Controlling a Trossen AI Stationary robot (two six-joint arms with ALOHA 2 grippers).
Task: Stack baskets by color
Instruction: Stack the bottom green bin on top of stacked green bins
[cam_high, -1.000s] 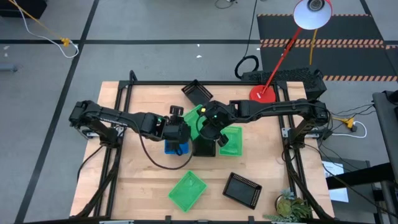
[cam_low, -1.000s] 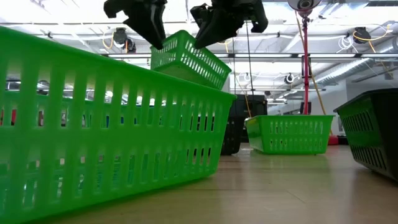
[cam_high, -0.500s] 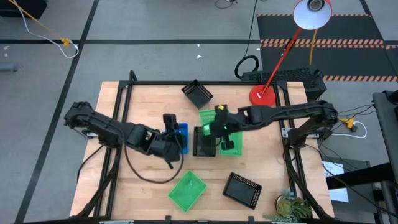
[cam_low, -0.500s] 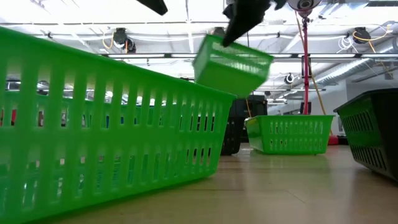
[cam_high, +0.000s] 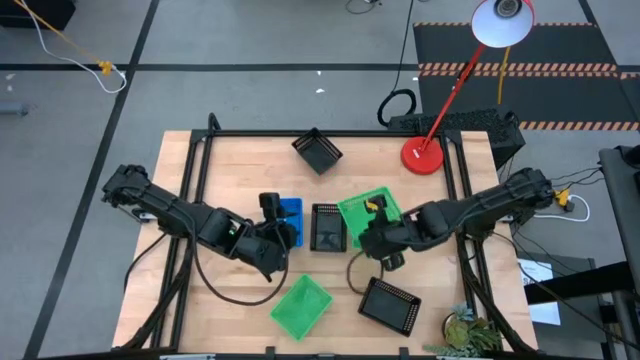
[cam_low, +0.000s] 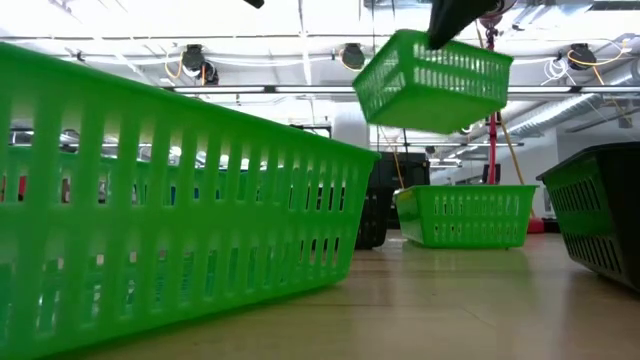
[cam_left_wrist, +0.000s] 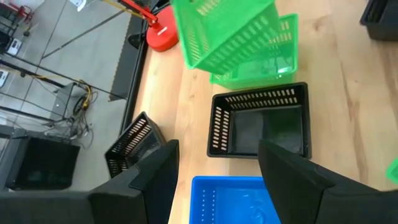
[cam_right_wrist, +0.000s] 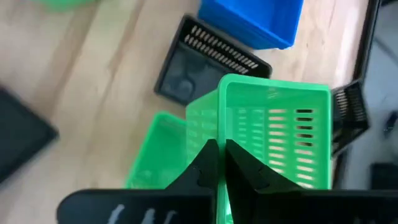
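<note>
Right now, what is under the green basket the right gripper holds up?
Under the lifted green basket, pinched by the right gripper, a second green basket sits on the table. The lifted one covers part of its inside.

Robotics lab, hazard-striped floor mat, ceiling ducts

Three green baskets show, three black baskets, one blue basket, one red lamp base, and two arms.
</note>
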